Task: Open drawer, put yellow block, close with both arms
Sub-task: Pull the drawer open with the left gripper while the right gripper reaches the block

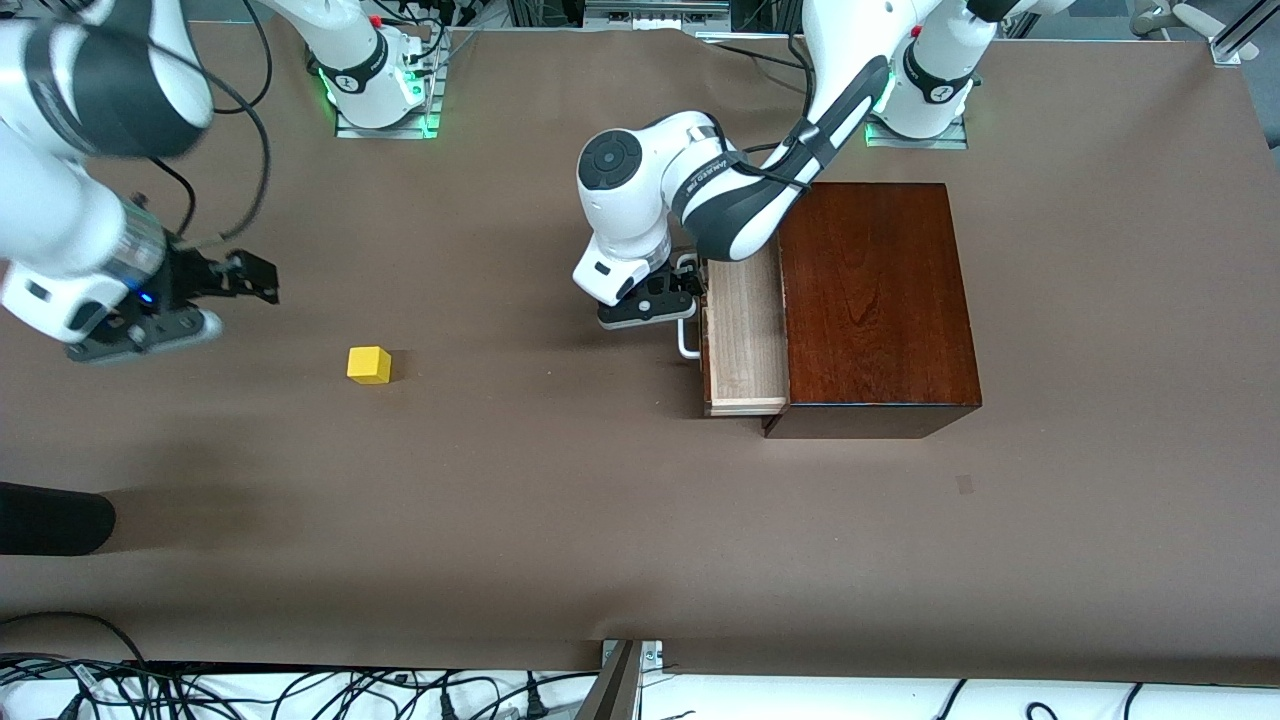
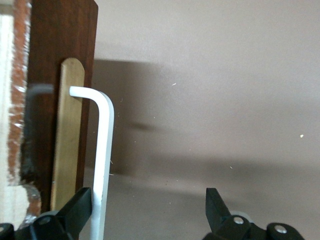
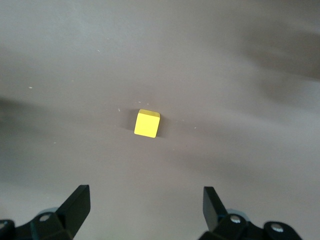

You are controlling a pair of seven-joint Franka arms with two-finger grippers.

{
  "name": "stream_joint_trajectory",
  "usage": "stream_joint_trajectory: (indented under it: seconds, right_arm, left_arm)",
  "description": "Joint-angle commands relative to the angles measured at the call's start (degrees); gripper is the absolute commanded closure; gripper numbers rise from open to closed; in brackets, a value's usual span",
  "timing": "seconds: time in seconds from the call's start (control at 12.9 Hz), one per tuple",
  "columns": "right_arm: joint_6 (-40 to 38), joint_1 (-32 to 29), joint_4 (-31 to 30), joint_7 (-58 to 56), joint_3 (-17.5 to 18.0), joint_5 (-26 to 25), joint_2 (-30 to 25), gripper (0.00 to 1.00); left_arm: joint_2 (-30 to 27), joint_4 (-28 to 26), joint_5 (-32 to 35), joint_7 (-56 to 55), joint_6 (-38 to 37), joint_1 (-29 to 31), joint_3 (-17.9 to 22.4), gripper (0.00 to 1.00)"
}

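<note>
The drawer [image 1: 745, 335] stands partly pulled out of the dark mahogany box [image 1: 875, 300], and its pale tray is empty. My left gripper [image 1: 685, 292] is open at the white handle [image 1: 688, 340]. In the left wrist view the handle [image 2: 102, 150] runs between the fingers, close against one finger [image 2: 80, 207], in front of the dark drawer front [image 2: 60, 75]; the left gripper [image 2: 148, 210] is not closed on it. The yellow block [image 1: 369, 364] sits on the table toward the right arm's end. My right gripper [image 1: 250, 280] is open and empty, up in the air; the right wrist view shows the block [image 3: 147, 123] ahead of the open right gripper [image 3: 146, 210].
The brown table [image 1: 560, 500] stretches between the block and the drawer. A dark object [image 1: 50, 518] lies at the right arm's end, nearer the camera. Cables [image 1: 300, 690] run along the table's near edge.
</note>
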Motion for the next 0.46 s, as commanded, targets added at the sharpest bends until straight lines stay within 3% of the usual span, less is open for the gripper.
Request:
stream_joint_trajectory:
  seconds: [0.0, 0.23, 0.39]
  right_arm:
    - [0.2, -0.4, 1.7, -0.7, 0.0, -0.2, 3.6, 0.0]
    - [2.6, 0.1, 1.0, -1.4, 0.1, -0.4, 4.7, 0.0]
    - [6.9, 0.1, -1.2, -1.4, 0.3, 0.3, 7.4, 0.0]
  left_arm:
    - [-1.4, 2.6, -0.2, 0.3, -6.1, -0.6, -0.3, 0.0]
    - [-6.5, 2.6, -0.7, 7.8, -13.4, 0.3, -0.2, 0.0]
    - [-10.4, 2.6, -4.3, 15.1, -17.5, 4.7, -0.2, 0.0]
